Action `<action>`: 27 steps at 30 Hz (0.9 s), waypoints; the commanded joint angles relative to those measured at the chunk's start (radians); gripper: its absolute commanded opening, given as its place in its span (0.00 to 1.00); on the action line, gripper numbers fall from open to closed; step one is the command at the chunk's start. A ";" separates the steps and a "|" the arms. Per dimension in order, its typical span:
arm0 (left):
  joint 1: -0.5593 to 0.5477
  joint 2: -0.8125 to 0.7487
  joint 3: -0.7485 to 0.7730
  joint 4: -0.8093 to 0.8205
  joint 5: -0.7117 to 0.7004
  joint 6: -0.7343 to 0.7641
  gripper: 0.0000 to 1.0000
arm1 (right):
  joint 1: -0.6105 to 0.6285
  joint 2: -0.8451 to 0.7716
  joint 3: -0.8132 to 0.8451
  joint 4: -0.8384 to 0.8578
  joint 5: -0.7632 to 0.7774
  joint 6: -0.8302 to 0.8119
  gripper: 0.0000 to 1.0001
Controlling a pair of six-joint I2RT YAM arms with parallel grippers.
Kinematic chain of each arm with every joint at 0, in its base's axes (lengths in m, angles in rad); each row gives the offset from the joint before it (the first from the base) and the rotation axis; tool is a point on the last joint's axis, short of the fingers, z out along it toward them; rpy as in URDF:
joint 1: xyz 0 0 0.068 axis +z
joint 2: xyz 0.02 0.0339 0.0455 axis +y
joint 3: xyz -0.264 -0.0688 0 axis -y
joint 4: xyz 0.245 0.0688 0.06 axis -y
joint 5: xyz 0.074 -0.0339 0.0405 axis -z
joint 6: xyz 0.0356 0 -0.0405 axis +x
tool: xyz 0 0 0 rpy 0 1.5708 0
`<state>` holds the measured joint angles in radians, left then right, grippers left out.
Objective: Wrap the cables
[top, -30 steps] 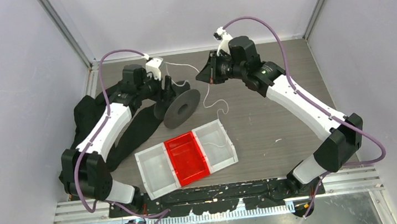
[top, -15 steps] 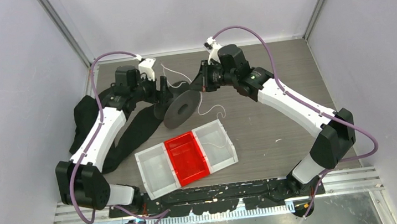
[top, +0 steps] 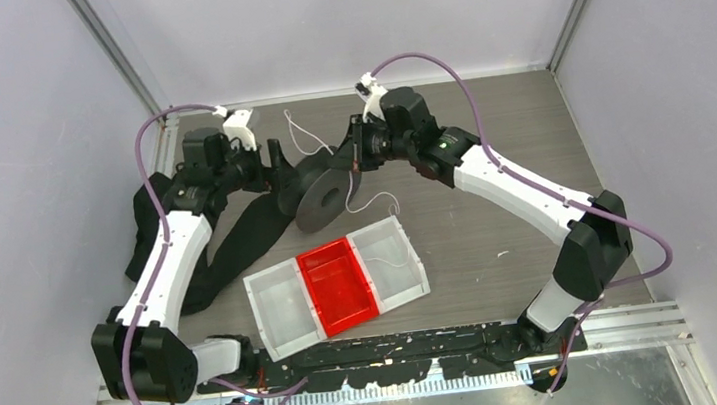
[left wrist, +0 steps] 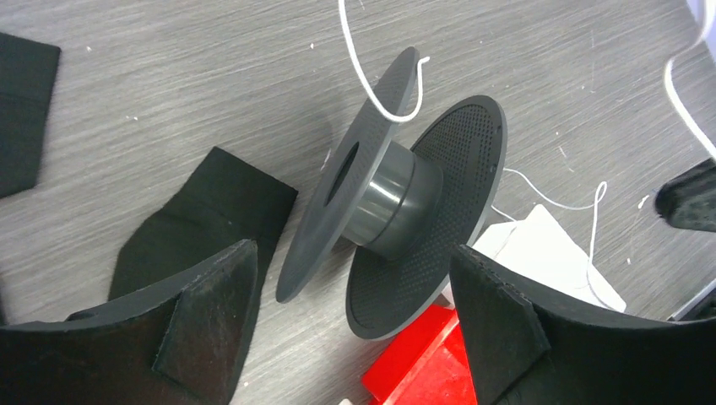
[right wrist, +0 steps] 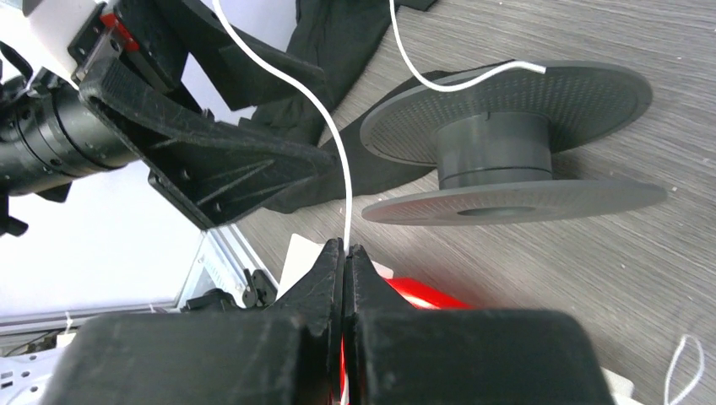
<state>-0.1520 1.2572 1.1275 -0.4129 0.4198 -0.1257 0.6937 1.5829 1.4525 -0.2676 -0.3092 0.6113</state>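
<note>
Spool (top: 323, 194): dark grey, two flanges. It sits on the tabletop (top: 483, 280) left of centre, toward the far edge, and is tilted on its flange rims as far as I can tell. Hub is bare, no turns laid yet.

White cable (right wrist: 345, 202): one free end hangs loose in the air above the spool. From there it rises in a loop and comes down into the right gripper (right wrist: 347, 247), whose jaws are pressed together on it, just beside the spool on its right. Below the pinch the slack trails over the tabletop toward the near edge. The tail seems to end in the right-hand white compartment of the tray (top: 271, 317) (middle compartment is red).

Left gripper (left wrist: 350, 253): jaws wide apart, nothing gripped. The spool lies just ahead of the fingertips, apart from them. A black strap (top: 238, 240) lies on the tabletop beside that arm.

Handling, my judgement:
- The cable is very light and limp, yet springy enough to keep its curls — likely to slip off the hub unless kept taut.
- It is far thinner than a finger, so it needs fully closed pads, taken close to the hub with little free length.
- The spool is rigid and light — it may roll or skid, so steady it by a flange or across the hub while winding.
</note>
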 commanded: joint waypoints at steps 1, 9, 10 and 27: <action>0.016 -0.040 -0.055 0.079 0.023 -0.068 0.85 | 0.026 0.026 0.015 0.081 -0.011 0.039 0.01; 0.023 -0.028 -0.113 0.178 0.035 -0.162 0.87 | 0.052 0.045 0.028 0.093 -0.011 0.048 0.01; 0.023 -0.025 -0.121 0.193 0.036 -0.171 0.87 | 0.053 0.048 0.027 0.098 -0.011 0.050 0.01; 0.022 0.051 -0.156 0.356 0.054 -0.223 0.86 | 0.061 0.097 0.065 0.173 -0.060 0.118 0.01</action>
<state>-0.1352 1.2900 0.9642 -0.1478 0.4473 -0.3340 0.7448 1.6890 1.4628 -0.1574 -0.3428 0.7132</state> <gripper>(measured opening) 0.865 0.022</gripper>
